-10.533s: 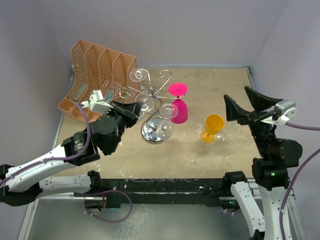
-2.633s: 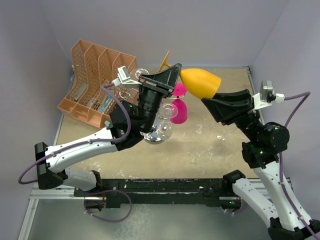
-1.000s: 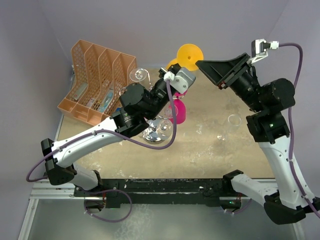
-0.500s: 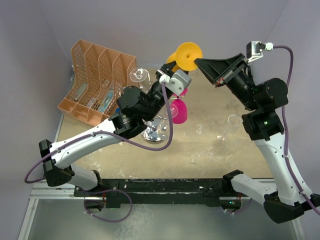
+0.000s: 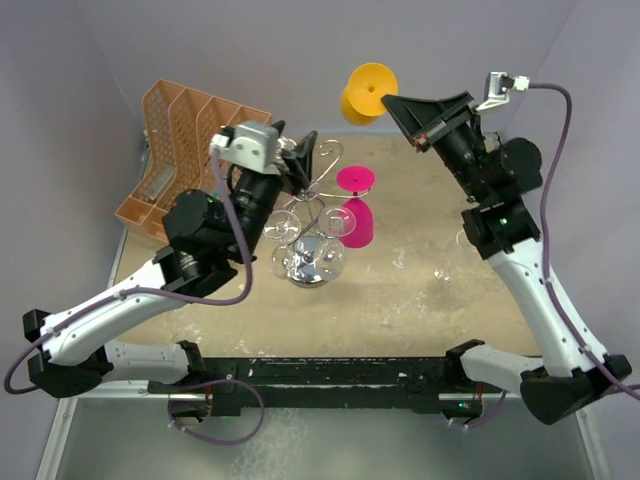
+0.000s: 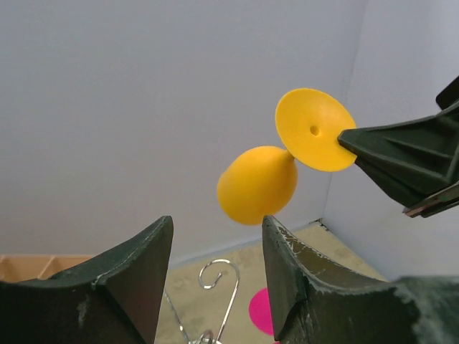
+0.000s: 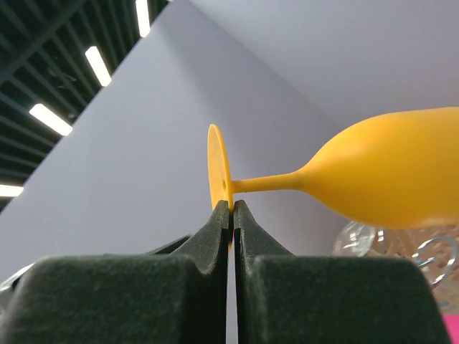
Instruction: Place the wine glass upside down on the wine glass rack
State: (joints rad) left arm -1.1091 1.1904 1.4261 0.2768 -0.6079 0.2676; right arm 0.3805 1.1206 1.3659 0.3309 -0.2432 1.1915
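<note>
- Grip: right fingers [image 7: 224, 222] are clenched on the thin edge of the foot of the yellow glass [image 5: 365, 92], and nothing else supports it.
- Place: the glass hangs high in the air, above and well apart from the rack [image 5: 310, 205]. It is tilted, but already mostly upside down.
- The left fingers [image 5: 303, 158] are spread, grasping nothing, just over the rack's top scrolls.
- Slip: the pinch is narrow and at the rim. The bowl's weight could swivel the glass in the grip or pull it loose as the wrist turns it fully over.
- Knock: clear glasses [image 5: 283, 228] hang on the rack and a pink glass [image 5: 358, 222] hangs there too. A descending bowl may strike them or rock the stand on the tabletop [image 5: 420, 290].
- Clash: the left arm sits near the likely path, so the two arms could meet unless it backs off.
- Snag: the foot is gripped where it must slide onto the wire, so the fingers may catch a scroll.
</note>
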